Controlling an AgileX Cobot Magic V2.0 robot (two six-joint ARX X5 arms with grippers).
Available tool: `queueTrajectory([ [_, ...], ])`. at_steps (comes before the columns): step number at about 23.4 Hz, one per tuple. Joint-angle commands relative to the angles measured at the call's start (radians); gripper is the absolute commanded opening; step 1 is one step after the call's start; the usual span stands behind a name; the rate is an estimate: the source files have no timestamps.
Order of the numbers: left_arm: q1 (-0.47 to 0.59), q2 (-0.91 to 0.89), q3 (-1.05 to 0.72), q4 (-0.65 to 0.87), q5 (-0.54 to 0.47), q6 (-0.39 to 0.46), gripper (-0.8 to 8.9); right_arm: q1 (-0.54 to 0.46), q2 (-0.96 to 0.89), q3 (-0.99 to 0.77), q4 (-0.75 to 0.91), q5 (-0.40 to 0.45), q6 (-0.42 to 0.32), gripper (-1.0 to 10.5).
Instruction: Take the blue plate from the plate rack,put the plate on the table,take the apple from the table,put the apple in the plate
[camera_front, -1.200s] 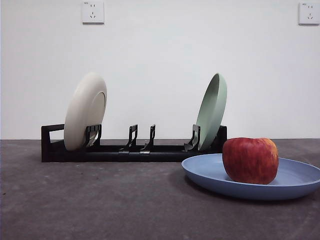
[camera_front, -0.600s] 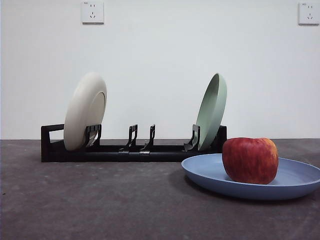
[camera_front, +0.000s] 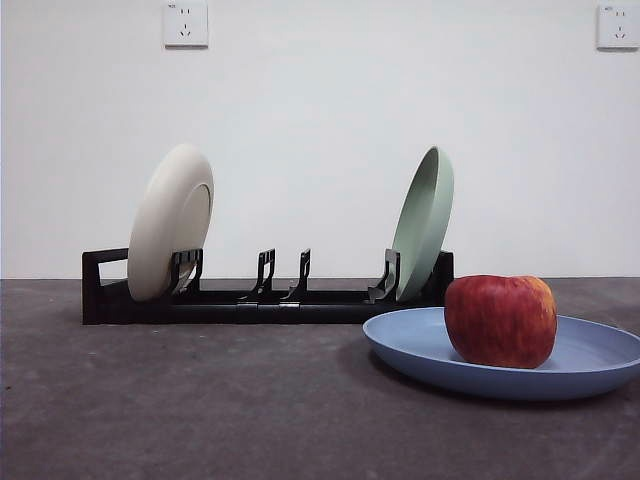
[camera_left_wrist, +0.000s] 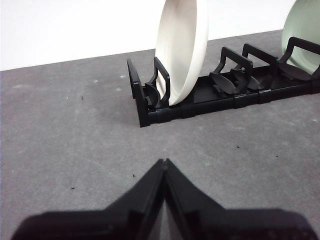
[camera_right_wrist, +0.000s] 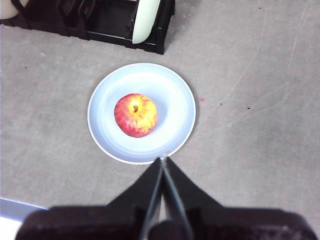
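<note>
The blue plate (camera_front: 590, 362) lies flat on the dark grey table (camera_front: 200, 400) in front of the rack's right end, also in the right wrist view (camera_right_wrist: 170, 100). The red apple (camera_front: 500, 320) sits in it, seen from above in the right wrist view (camera_right_wrist: 135, 115). The black plate rack (camera_front: 260, 300) stands behind, also in the left wrist view (camera_left_wrist: 220, 95). My right gripper (camera_right_wrist: 163, 161) is shut and empty, high above the plate's near rim. My left gripper (camera_left_wrist: 164, 162) is shut and empty, low over the table short of the rack's handle end.
A cream-white plate (camera_front: 170, 222) stands in the rack's left slot, also in the left wrist view (camera_left_wrist: 182, 47). A pale green plate (camera_front: 423, 222) stands in the right slot. The rack's middle holders (camera_front: 283, 275) hold nothing. A white wall (camera_front: 320, 120) rises behind the table.
</note>
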Motion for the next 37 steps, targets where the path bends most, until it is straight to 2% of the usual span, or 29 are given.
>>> queueTrajectory([
  [1,0.004,0.003,-0.010,0.006,-0.002,-0.008,-0.04,0.001,0.000,0.003,-0.009,0.004,-0.002,0.0],
  [3,0.004,0.009,-0.010,0.006,-0.002,-0.008,-0.04,-0.006,-0.002,-0.003,0.011,0.061,-0.108,0.0],
  [4,0.004,0.013,-0.010,0.006,-0.002,-0.008,-0.04,-0.035,-0.017,-0.024,0.055,0.161,-0.186,0.0],
  [5,0.004,0.016,-0.010,0.006,-0.002,-0.008,-0.04,-0.072,-0.039,-0.056,0.127,0.215,-0.253,0.0],
  [6,0.004,0.020,-0.010,0.006,-0.002,-0.008,-0.04,-0.140,-0.082,-0.123,0.259,0.205,-0.333,0.0],
  [7,0.004,0.023,-0.010,0.006,-0.003,-0.008,-0.04,-0.208,-0.129,-0.195,0.386,0.135,-0.380,0.0],
  [8,0.004,0.023,-0.010,0.006,-0.002,-0.008,-0.04,-0.300,-0.193,-0.299,0.551,-0.009,-0.406,0.0],
  [10,0.004,0.025,-0.010,0.006,-0.002,-0.008,-0.04,-0.468,-0.308,-0.509,0.837,-0.225,-0.424,0.0],
  [12,0.004,0.027,-0.010,0.006,-0.002,-0.008,-0.04,-0.602,-0.405,-0.708,1.068,-0.266,-0.424,0.0],
  [14,0.004,0.028,-0.010,0.006,-0.003,-0.008,-0.04,-0.700,-0.496,-0.878,1.185,-0.278,-0.424,0.0],
  [17,0.004,0.028,-0.010,0.006,-0.002,-0.008,-0.04,-0.755,-0.608,-1.046,1.255,-0.284,-0.430,0.0],
  [21,0.004,0.029,-0.010,0.006,-0.003,-0.008,-0.04,-0.770,-0.724,-1.213,1.332,-0.274,-0.509,0.0],
  [26,0.004,0.029,-0.010,0.006,-0.002,-0.008,-0.04,-0.772,-0.840,-1.357,1.383,-0.274,-0.498,0.0],
  [37,0.004,0.031,-0.010,0.006,-0.002,-0.008,-0.04,-0.773,-0.900,-1.366,1.168,-0.222,-0.472,0.0],
])
